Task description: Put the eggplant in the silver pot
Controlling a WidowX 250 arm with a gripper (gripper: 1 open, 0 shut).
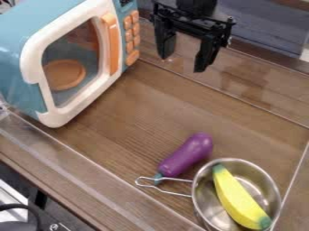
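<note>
Brown wood is covering the bench point(133, 126). Up at the back, the tool point(183, 47) is hanging wide open, holding nothing, pointing down. Well away toward the front, the eggplant point(185, 155) is lying slanted, touching the silver pot point(205, 215), which is holding a yellow banana point(239, 200).

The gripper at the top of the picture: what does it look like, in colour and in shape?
The gripper is black all over, with a boxy body from which two long, narrow fingers hang like prongs. The fingers look flat and straight, with a slightly lighter sheen along their edges. No cables, markings or labels can be made out on it; the arm above is cut off by the picture's top edge.
</note>
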